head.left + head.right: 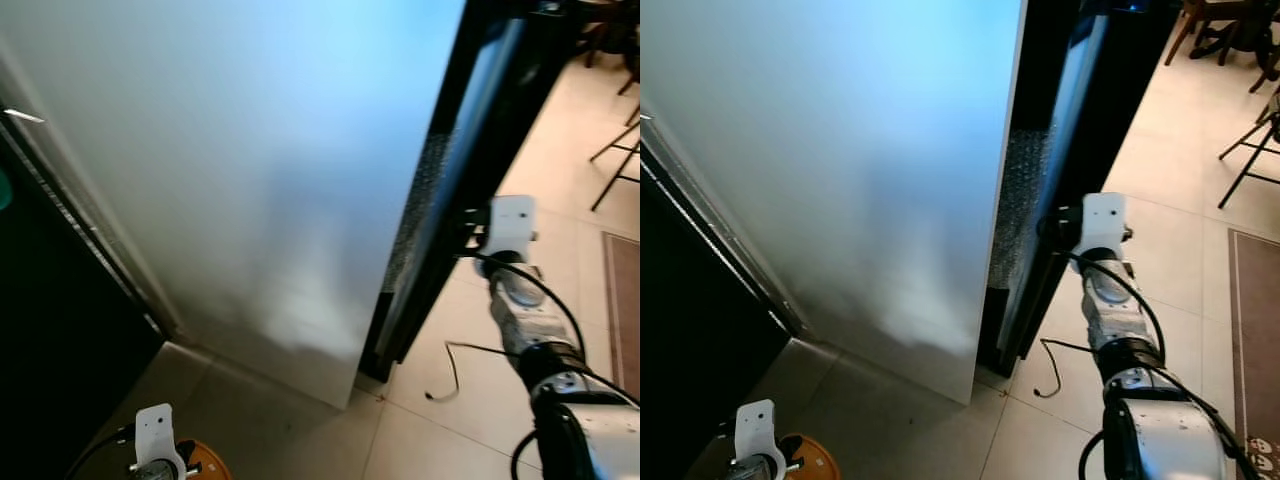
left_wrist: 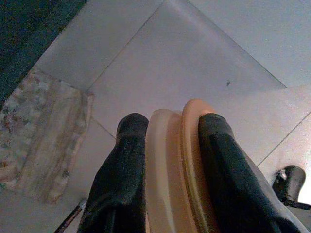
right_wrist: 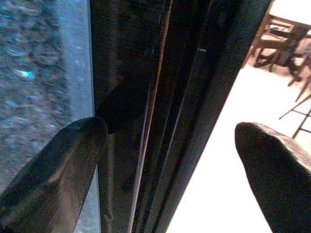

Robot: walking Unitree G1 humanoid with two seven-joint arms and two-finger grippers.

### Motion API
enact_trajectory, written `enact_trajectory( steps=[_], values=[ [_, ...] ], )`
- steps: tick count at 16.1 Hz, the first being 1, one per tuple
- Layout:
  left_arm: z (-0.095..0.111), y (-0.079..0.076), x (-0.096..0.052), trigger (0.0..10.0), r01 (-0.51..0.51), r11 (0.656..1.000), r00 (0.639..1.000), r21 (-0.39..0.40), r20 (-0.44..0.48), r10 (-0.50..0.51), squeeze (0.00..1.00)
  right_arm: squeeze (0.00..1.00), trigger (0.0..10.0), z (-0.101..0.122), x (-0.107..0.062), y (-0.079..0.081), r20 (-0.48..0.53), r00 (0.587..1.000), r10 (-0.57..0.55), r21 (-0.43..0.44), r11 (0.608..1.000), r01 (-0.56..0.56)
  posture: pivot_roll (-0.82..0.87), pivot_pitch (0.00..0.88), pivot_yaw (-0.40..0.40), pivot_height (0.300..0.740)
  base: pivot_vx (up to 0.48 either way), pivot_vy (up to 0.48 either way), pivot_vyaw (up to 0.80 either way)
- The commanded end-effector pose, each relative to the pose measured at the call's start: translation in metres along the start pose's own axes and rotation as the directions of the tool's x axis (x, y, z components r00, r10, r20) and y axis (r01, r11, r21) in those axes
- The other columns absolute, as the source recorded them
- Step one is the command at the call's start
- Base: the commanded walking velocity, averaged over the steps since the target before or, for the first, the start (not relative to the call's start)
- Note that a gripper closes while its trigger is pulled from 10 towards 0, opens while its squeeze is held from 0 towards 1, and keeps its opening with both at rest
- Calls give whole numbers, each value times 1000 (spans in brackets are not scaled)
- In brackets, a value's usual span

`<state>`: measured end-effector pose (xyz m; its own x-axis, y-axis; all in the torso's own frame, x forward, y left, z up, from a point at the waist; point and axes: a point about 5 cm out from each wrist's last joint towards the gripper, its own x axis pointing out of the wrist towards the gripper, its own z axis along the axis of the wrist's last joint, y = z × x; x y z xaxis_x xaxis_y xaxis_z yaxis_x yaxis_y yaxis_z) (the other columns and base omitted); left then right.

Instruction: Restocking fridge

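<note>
A tall white fridge panel [image 1: 250, 170] stands straight ahead, with a black door [image 1: 470, 170] along its right side. My right gripper [image 1: 468, 232] is open at that door's edge. In the right wrist view its fingers [image 3: 53, 170] stand wide apart, with the dark door edge [image 3: 146, 97] between them. Low on the left, my left gripper [image 2: 172, 121] is shut on a round orange container [image 2: 170, 170], held above the tiled floor. The container's rim [image 1: 205, 465] shows beside the left wrist.
A dark panel [image 1: 50, 330] lies left of the white panel. A loose black cable [image 1: 450, 370] trails on the tiles by the door's foot. Stool legs [image 1: 620, 150] and a rug [image 1: 625, 300] are at the right. A patterned mat [image 2: 43, 136] lies below the left gripper.
</note>
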<state>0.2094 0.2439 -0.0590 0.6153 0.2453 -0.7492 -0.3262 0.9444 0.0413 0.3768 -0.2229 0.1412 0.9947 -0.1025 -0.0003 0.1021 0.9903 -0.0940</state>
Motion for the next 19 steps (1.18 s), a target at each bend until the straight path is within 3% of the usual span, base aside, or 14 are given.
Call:
enact_trajectory(
  steps=[1, 5, 9, 19],
  values=[
    [-5, 3, -1, 10000, 0, 1000, 1000, 17, -20, 1, 0, 0, 10000, -2, -8, -36, 9, 987, -162, 34, 986, 161, -47, 117, -3, 740, 0, 0, 0],
    [-5, 3, -1, 10000, 5, 1000, 1000, 24, -22, -4, 0, 0, 10000, -19, -27, -57, 0, 966, -257, 42, 966, 257, -56, 118, -2, 740, 0, 0, 0],
    [-4, 3, -1, 10000, 12, 999, 1000, 32, -23, -11, 0, 0, 10000, -53, -62, -84, -91, 926, -365, 30, 929, 369, -61, 118, -2, 740, 0, 0, 0],
    [-4, 3, -1, 10000, 12, 999, 1000, 33, -23, -12, 0, 0, 10000, -49, -67, -82, -103, 924, -369, 32, 927, 374, -61, 118, -2, 740, 0, 0, 0]
  ],
)
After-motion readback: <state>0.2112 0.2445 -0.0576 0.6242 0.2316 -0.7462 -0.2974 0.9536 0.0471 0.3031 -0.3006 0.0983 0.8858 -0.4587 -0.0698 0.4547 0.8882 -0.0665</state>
